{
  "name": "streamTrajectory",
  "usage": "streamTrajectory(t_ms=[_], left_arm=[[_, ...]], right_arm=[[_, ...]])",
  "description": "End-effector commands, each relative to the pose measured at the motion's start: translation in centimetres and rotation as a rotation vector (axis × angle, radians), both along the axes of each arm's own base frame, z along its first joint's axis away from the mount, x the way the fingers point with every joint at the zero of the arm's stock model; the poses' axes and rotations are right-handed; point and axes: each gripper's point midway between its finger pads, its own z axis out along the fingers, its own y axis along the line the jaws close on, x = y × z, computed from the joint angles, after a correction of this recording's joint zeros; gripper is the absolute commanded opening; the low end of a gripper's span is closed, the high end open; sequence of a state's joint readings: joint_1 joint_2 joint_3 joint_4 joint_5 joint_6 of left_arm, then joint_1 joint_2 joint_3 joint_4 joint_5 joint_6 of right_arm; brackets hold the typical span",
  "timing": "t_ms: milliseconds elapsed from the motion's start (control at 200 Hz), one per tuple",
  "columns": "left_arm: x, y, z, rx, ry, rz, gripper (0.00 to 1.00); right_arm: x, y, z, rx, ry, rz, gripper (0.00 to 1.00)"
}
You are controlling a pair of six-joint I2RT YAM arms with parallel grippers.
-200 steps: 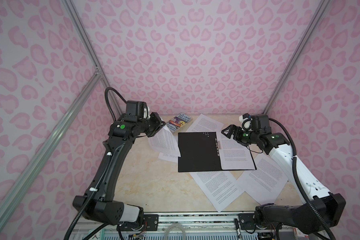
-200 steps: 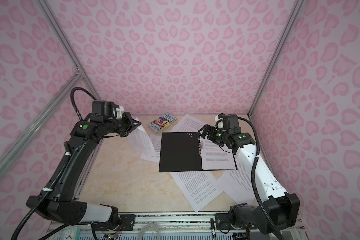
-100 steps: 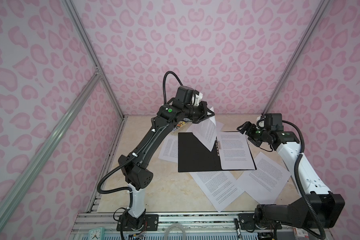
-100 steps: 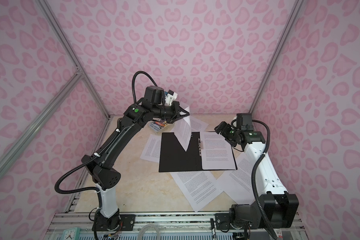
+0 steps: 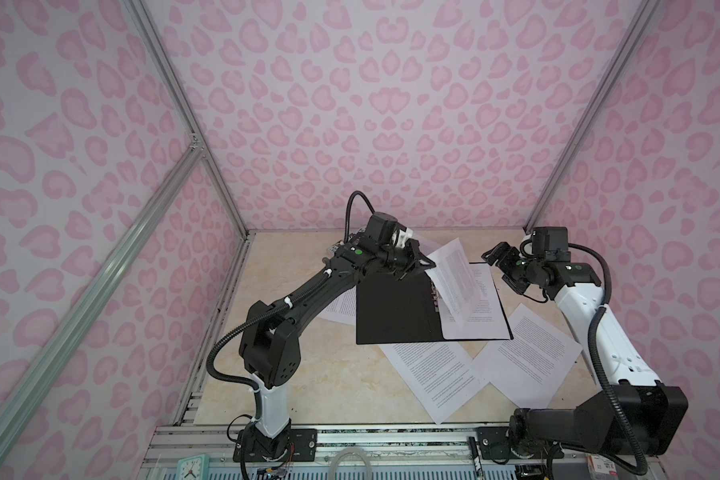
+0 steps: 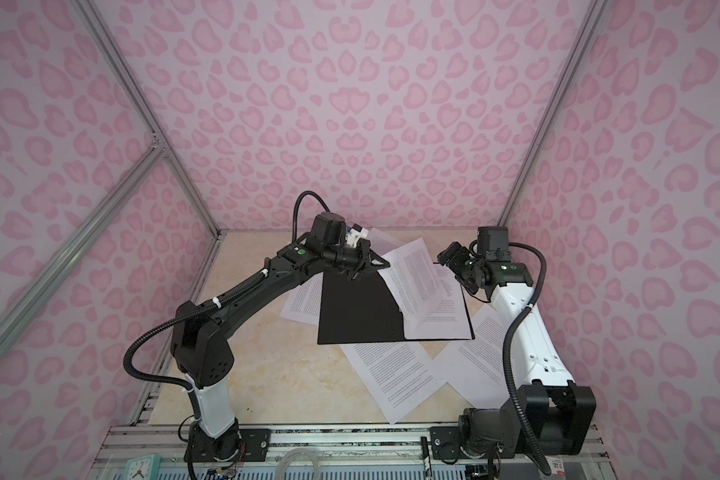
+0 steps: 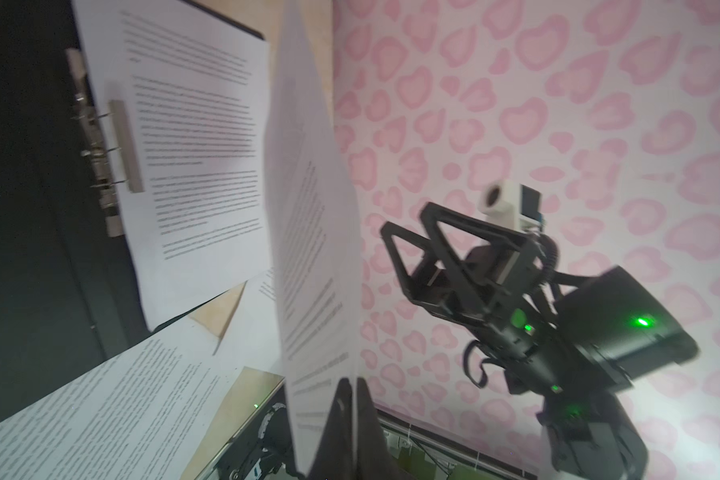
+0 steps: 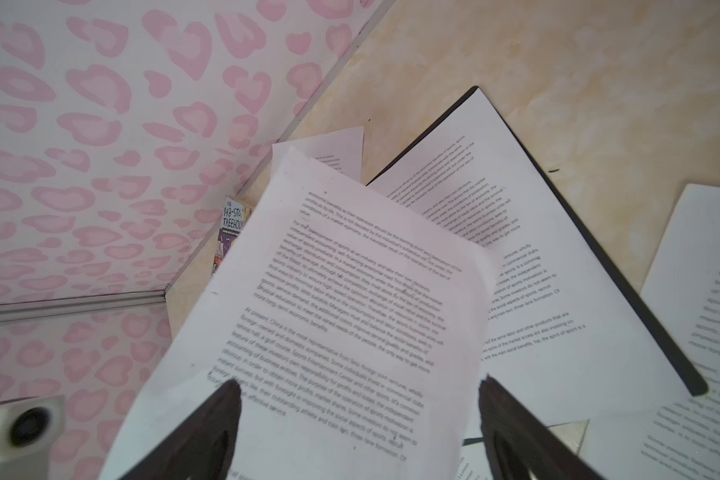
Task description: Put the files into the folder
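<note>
On the near part of the bench (image 5: 300,374) a slanted sheet (image 5: 431,374) of dense print lies loose, its far corner tucked under the folder (image 5: 395,307). Just right of it, touching its edge, lies a second loose sheet (image 5: 528,353).

The folder lies open and flat in the middle of the bench, black inside facing up. Its left half is bare. Its right half carries a filed sheet (image 5: 483,324), whose edge meets the metal spine clip (image 7: 113,166). A left sheet (image 5: 339,309) sticks out from under the folder's left edge, partly hidden by the left arm.

Above the folder's spine, the left claw (image 7: 354,386) is pressed together on the edge of a held sheet (image 5: 454,278). This sheet hangs tilted in the air over the filed one. Whether its low corner touches the filed sheet cannot be told.

To the right, off the bench, the right claw (image 8: 358,390) has its jaws spread wide and grips nothing. It faces the held sheet, with a small gap between them in the left wrist view.

Farther back, a far sheet (image 6: 381,239) lies behind the left claw. By the back wall lies a colourful paperback book (image 8: 231,232) with "TREEHOUS" legible on its cover.
</note>
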State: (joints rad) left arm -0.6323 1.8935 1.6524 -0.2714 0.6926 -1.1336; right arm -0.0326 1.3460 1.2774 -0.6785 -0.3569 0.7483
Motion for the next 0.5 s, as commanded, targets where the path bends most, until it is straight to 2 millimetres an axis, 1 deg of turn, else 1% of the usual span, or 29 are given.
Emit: streamTrajectory(t_ms=[0,75,200,260,345,495], left_arm=[[1.6,1.5,-2.1,-0.008,-0.003,0.075,0.04],[2.6,3.1,-5.9,0.054,0.031,0.11,0.04],[3.9,5.0,-11.1,0.153,0.054,0.139,0.03],[4.2,5.8,-13.3,0.184,0.071,0.151,0.03],[4.6,6.7,-15.3,0.217,0.082,0.173,0.03],[5.3,9.1,-17.2,0.271,0.1,0.247,0.04]], right_arm=[[-1.1,1.0,-2.3,0.025,0.063,0.031,0.89],[-1.7,2.2,-3.6,0.037,0.08,0.066,0.89],[-2.7,4.4,-5.9,0.033,0.13,0.133,0.89],[-2.9,5.5,-7.0,0.036,0.135,0.169,0.89],[-3.2,6.9,-8.7,0.052,0.16,0.214,0.89],[-3.6,8.5,-11.0,0.061,0.2,0.277,0.89]])
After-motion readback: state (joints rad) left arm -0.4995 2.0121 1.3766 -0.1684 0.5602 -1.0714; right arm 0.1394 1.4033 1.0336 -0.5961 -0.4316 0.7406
